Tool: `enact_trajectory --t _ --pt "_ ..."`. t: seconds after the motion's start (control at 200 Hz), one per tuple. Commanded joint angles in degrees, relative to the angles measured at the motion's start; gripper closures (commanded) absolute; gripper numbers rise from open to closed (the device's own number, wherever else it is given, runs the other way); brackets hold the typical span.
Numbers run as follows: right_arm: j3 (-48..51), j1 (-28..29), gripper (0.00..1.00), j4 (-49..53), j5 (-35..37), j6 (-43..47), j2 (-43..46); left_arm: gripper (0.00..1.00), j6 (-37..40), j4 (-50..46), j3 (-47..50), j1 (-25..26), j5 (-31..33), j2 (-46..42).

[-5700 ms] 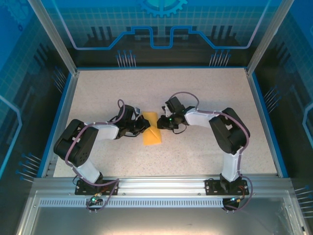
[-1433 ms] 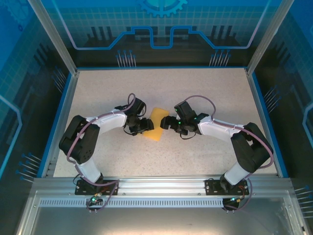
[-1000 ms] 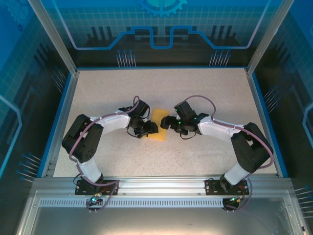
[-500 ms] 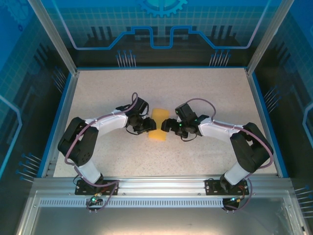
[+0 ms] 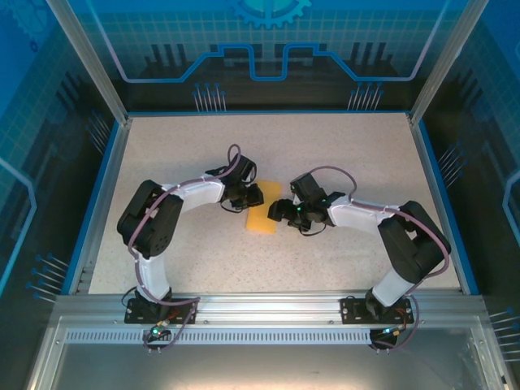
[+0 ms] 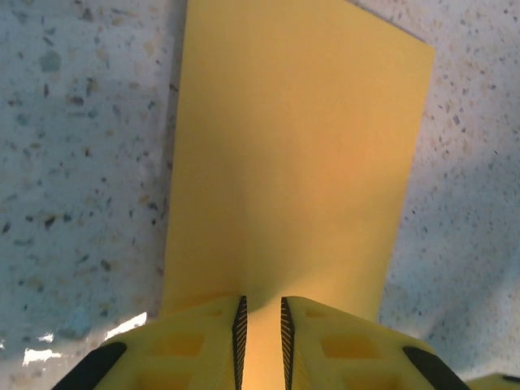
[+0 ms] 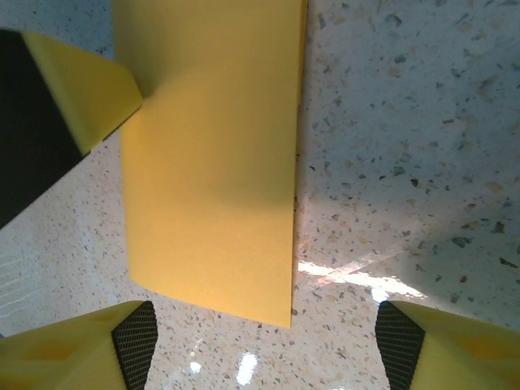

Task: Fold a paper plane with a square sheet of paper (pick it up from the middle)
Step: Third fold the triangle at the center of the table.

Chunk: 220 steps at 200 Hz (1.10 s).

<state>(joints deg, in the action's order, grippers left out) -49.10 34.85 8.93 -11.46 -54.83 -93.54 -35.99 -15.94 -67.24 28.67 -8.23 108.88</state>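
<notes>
Overhead view down onto table (image 5: 366,146), wrist views close above — sharing paper (image 6: 292,162)

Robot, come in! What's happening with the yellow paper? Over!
Left gripper nearly shut, paper beneath jaws. Right gripper open over its edge. Paper a folded rectangle on the table. Nothing blocking.

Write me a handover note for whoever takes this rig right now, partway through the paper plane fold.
Left gripper: jaws a narrow slit apart over one end of the paper; grip not confirmed.
Right gripper: open, low over the table, with the paper's other end just ahead of its fingers.
Paper: flat on the table between the two grippers, a rectangle, apparently folded in half.
Done: the first fold, it seems.
Left: the nose and wing folds; no plane shape yet.
</notes>
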Motion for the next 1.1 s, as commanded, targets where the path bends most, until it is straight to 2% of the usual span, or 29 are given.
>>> enact_trajectory --t 0.0,0.33,0.795,1.095 --pt "-0.97 0.47 0.26 -0.04 -1.59 -1.03 -1.62 0.77 -0.68 -0.75 -1.88 -0.46 2.31 1.63" --pt "-4.9 1.85 0.26 0.12 -4.16 -1.34 -5.5 0.64 -3.24 -1.37 -1.36 -2.67 -1.14 2.73" --pt "-5.47 3.62 0.31 -3.11 -9.92 -4.44 -8.41 0.65 -4.08 -2.41 -1.75 -2.92 -2.89 4.5" --pt "-4.1 4.21 0.44 -7.12 -12.38 -6.85 -9.12 0.65 -4.18 -2.73 -1.83 -3.0 -2.81 4.6"
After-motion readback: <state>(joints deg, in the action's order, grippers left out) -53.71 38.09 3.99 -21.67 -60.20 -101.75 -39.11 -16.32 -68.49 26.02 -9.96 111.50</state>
